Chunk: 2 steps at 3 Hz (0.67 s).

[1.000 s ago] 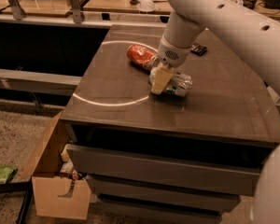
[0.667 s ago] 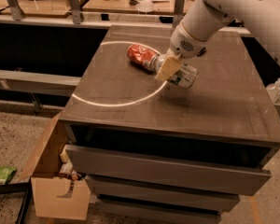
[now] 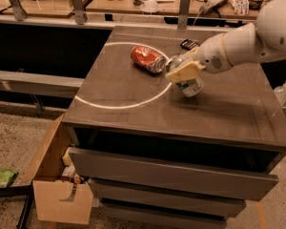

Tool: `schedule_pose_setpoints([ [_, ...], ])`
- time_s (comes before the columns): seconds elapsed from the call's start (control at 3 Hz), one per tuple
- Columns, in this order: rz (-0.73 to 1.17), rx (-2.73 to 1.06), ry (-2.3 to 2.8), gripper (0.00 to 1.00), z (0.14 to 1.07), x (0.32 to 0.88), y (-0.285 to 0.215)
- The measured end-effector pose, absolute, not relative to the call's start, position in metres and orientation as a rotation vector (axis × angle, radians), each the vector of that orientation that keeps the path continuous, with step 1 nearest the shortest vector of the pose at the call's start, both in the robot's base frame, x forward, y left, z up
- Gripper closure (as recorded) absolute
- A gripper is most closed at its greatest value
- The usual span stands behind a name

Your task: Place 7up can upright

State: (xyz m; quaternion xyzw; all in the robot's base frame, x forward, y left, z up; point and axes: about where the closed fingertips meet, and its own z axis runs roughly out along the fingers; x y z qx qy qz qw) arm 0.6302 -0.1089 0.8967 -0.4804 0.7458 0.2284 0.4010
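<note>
Claw: cream-coloured fingers pressed against the sides of the 7up can, pinching it just right of the worktop's centre.

7up can: silvery-white body with green markings; no lettering can be read. It is held tilted rather than upright, its silvery upper end leaning up and left and its pale lower end down and right, close to the surface. Whether that lower end touches cannot be told.

Arm: white, and it enters from the right edge. It reaches leftwards and slightly downwards across the worktop, narrowing to a wrist with a small dark grille just behind the claw.

Worktop: dark brown and glossy, marked with a thin white ring. The claw and can sit at the ring's right side.

Orange-red can: lies on its side inside the ring, silver end towards the claw and just beside it. The print is not legible.

Dark object: small and flat, near the back edge behind the claw.

Drawers: grey fronts stacked below the worktop.

Cardboard box: open, on the floor at the lower left.

Green packet: on the floor at the left edge; its writing is unreadable.
</note>
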Motion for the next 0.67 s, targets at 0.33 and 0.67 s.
schedule_pose_setpoints([
  [0.33, 0.656, -1.089, 1.772, 1.0, 0.892, 0.6226, -0.13],
  [0.67, 0.674, -1.058, 1.741, 1.0, 0.8935, 0.6202, -0.1353],
])
